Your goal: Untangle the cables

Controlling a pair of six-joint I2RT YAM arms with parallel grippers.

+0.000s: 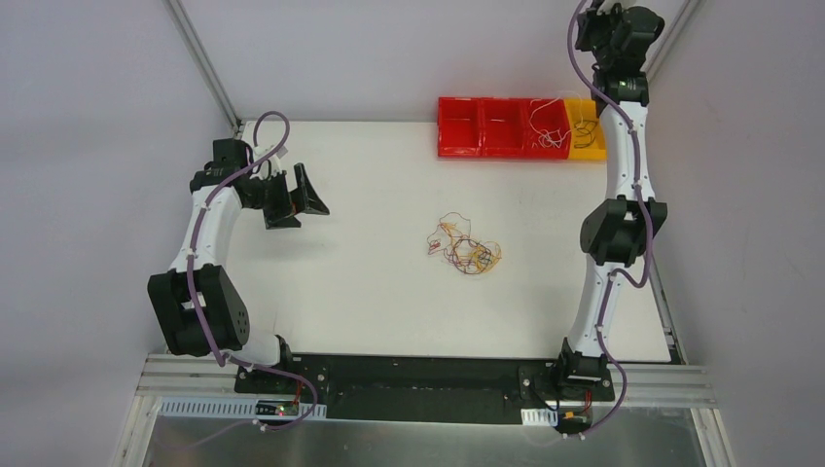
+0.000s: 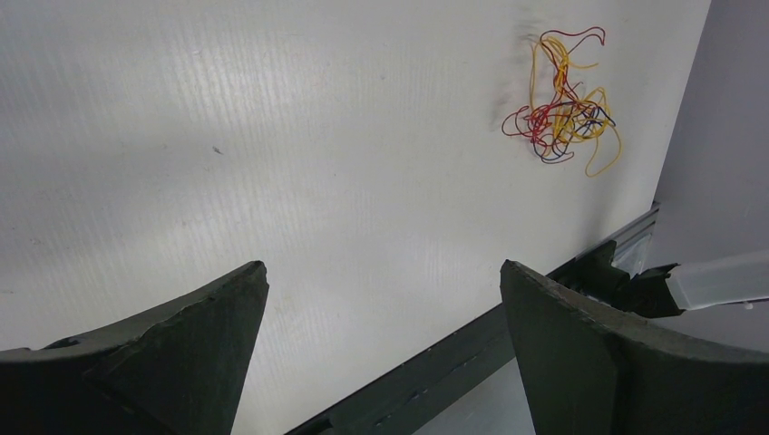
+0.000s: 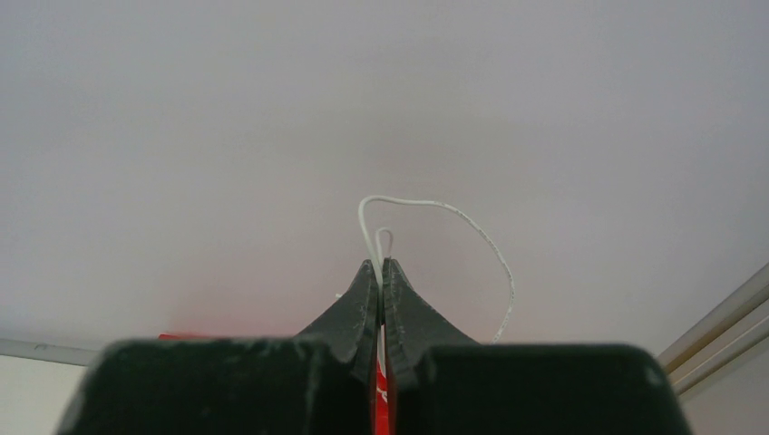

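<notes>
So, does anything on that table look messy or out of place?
Yes: a knotted clump of cables lies in the middle of the table, its red, orange and yellow strands looped through each other. Also odd: the right gripper is shut on a single white wire that curls free in the air.

Soft, diffuse light fills every view, leaving the white desk [image 1: 370,302] bright with only faint shadows. The metal plate [image 1: 418,443] at the near edge throws back a pale glare. From the left wrist, a light sheen streaks the desk; the cables [image 2: 564,104] look sharp, with a grey smear beside them. From the right wrist, the white cable [image 3: 472,222] is crisp against a dimmer, pink-tinged wall [image 3: 272,109].
</notes>
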